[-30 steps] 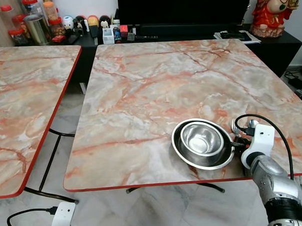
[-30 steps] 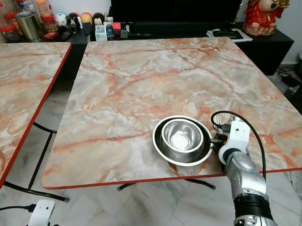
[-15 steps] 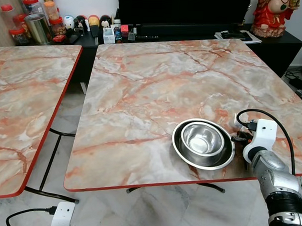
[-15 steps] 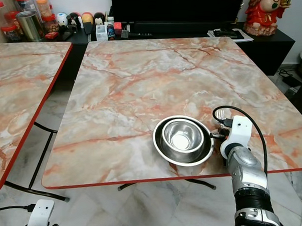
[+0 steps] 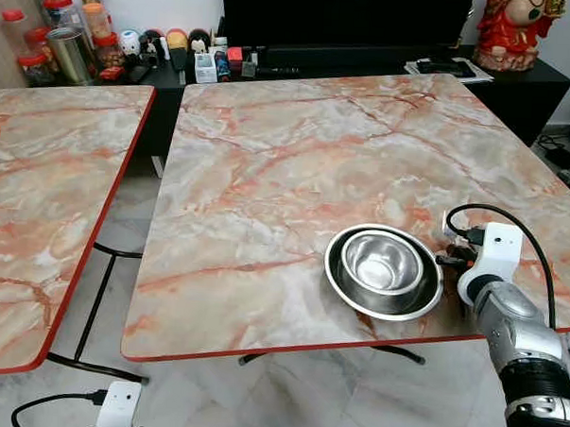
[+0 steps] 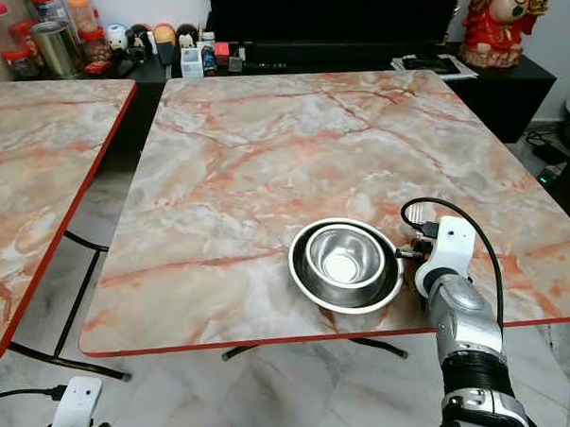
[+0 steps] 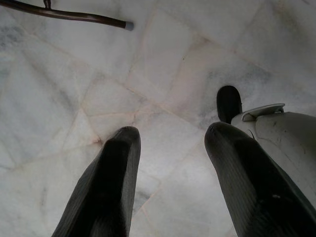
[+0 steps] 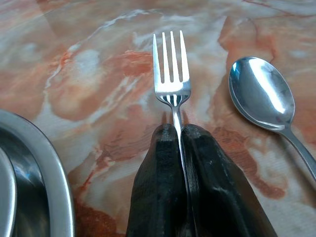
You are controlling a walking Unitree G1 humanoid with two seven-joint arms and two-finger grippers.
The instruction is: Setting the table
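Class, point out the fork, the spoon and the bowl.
fork (image 8: 171, 74): right wrist view, on the tines.
spoon (image 8: 261, 91): right wrist view, middle of its bowl.
bowl (image 5: 382, 265): left eye view, its inside.

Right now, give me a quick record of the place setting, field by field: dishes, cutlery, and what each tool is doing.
dishes: steel bowl nested in steel plate, near the front edge of the marble table
fork: fork, handle pinched in the right tool, tines pointing away over the tabletop
spoon: spoon, lying on the table beside the fork, apart from it
right tool: shut on the fork, just right of the plate
left tool: left tool open, hanging idle above the floor
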